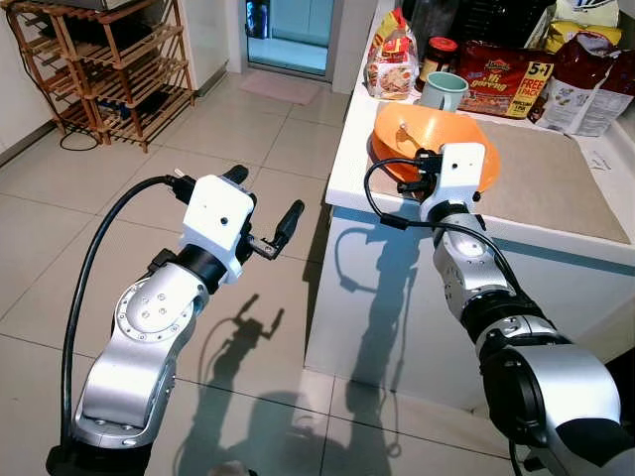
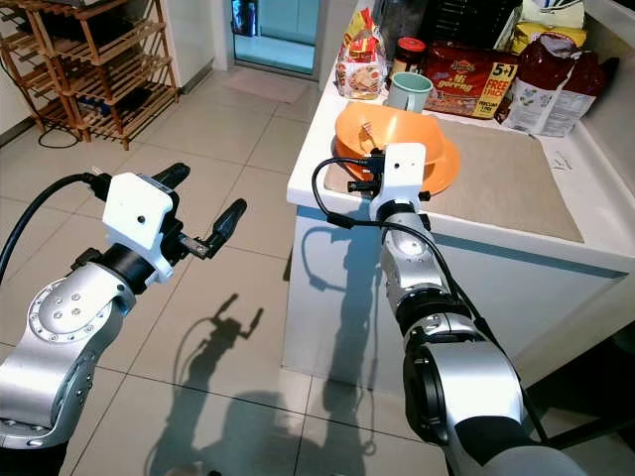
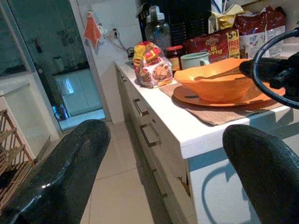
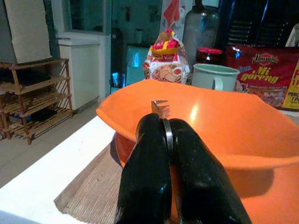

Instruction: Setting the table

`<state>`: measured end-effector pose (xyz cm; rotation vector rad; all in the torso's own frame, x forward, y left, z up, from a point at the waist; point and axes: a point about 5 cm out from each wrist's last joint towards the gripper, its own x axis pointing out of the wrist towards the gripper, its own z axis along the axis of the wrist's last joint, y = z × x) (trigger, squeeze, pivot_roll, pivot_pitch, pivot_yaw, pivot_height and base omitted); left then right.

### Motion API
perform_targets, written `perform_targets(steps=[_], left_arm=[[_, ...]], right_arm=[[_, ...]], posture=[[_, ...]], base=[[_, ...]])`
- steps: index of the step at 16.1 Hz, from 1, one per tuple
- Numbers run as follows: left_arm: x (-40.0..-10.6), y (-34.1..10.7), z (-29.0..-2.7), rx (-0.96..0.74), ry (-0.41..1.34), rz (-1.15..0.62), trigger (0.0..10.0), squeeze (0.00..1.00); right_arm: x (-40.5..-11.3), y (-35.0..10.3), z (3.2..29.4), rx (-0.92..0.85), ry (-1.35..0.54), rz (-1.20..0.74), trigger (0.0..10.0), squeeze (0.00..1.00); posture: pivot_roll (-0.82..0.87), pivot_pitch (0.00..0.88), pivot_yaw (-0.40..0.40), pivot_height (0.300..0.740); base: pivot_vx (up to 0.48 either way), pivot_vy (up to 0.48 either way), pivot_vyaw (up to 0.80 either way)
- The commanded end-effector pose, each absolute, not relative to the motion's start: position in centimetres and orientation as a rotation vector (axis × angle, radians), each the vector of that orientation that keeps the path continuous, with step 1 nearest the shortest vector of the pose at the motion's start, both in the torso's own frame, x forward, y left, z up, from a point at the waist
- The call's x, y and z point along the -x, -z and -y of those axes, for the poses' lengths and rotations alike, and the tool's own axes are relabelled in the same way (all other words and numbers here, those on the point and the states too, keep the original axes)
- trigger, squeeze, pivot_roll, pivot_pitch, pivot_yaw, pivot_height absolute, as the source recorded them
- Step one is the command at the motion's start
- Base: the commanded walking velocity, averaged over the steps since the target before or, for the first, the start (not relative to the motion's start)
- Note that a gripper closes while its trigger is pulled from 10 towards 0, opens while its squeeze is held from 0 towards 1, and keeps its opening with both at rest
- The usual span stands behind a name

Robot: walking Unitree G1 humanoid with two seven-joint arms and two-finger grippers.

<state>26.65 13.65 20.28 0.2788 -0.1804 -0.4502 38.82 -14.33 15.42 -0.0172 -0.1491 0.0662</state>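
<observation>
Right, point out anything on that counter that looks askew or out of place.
Nothing looks spilled or damaged. The orange bowl sits on its orange plate on the woven placemat, near the counter's edge. The right gripper, shut on a fork, holds it over the bowl's rim.

Glossy orange plastic bowl (image 4: 219, 135) on matching smooth orange plastic plate (image 3: 261, 95). Thin metal fork (image 4: 161, 109), dull shine, clamped between glossy black right gripper (image 4: 170, 135) fingers. Coarse woven tan placemat (image 4: 91, 191), matt. White countertop (image 3: 187, 128) smooth, slight sheen. Pale green ceramic mug (image 4: 212, 77), satin. Red noodle packet (image 1: 506, 79) shiny plastic film. Slatted wooden rack (image 1: 109, 59), matt. Beige floor tiles (image 1: 89, 228) semi-gloss. Brushed silver metal arm shells, white matt plastic wrist housings.
</observation>
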Motion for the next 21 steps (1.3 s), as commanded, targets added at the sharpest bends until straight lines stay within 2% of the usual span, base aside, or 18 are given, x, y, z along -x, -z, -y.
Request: perform_targets(steps=[1,6,12,16,21], left_arm=[[-26.7,-20.4,-13.3,-0.278,0.467,0.191,10.0,0.00],[-26.8,-20.4,-13.2,-0.277,0.469,0.197,10.0,0.00],[-26.7,-20.5,-13.2,-0.278,0.466,0.201,10.0,0.00],[-26.7,-20.4,-13.1,-0.280,0.466,0.201,10.0,0.00],[-26.7,-20.4,-13.1,-0.282,0.465,0.202,10.0,0.00]], right_arm=[[-39.1,-16.5,15.0,0.025,-0.048,0.188,0.0,0.00],[-38.9,-16.7,15.9,0.064,0.018,0.226,0.0,0.00],[-38.1,-16.3,15.5,0.154,0.009,0.291,0.0,0.00],[-37.5,-16.9,15.1,0.314,0.005,0.411,0.0,0.00],[-37.0,-17.5,15.0,0.411,0.027,0.509,0.0,0.00]], posture=[[0.13,0.000,-0.113,0.740],[0.13,0.000,-0.114,0.740],[0.13,0.000,-0.115,0.740],[0.13,0.000,-0.117,0.740],[0.13,0.000,-0.114,0.740]], base=[[0.000,0.000,0.00],[0.000,0.000,0.00],[0.000,0.000,0.00],[0.000,0.000,0.00],[0.000,0.000,0.00]])
